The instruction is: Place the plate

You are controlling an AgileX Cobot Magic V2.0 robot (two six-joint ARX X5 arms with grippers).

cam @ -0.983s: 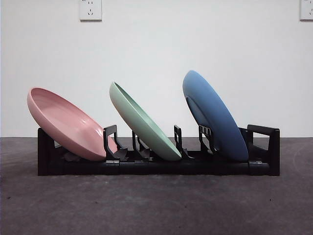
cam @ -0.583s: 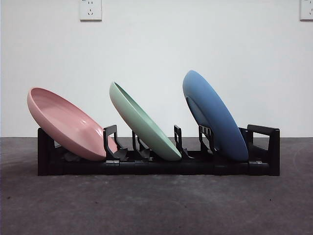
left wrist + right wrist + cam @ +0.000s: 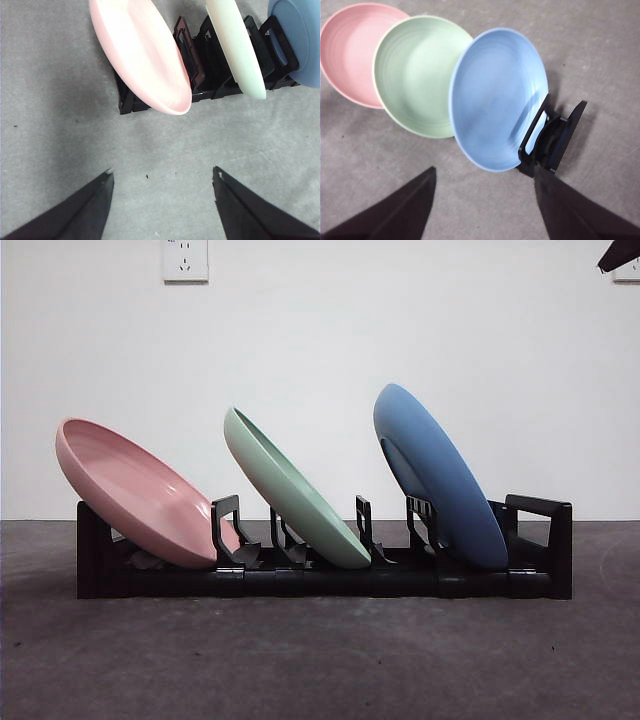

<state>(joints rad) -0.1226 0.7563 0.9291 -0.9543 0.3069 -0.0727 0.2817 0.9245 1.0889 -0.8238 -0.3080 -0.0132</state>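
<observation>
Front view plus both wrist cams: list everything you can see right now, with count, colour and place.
pink plate: 1, pink, leaning in the rack's end slot, left in the front view
green plate: 1, pale green, leaning in the middle slot
blue plate: 1, blue, leaning in the far end slot
dish rack: 1, black, on the table
table: 1, dark grey
wall sockets: 2, white, on the wall, one partly hidden
left gripper: black, open, holding nothing, near the pink plate
right gripper: black, open, holding nothing, near the blue plate

rack [image 3: 320, 578]: pink plate [image 3: 135, 495], green plate [image 3: 295, 495], blue plate [image 3: 440, 480] leaning | top corner: dark tip [image 3: 620, 254], possibly an arm
</observation>
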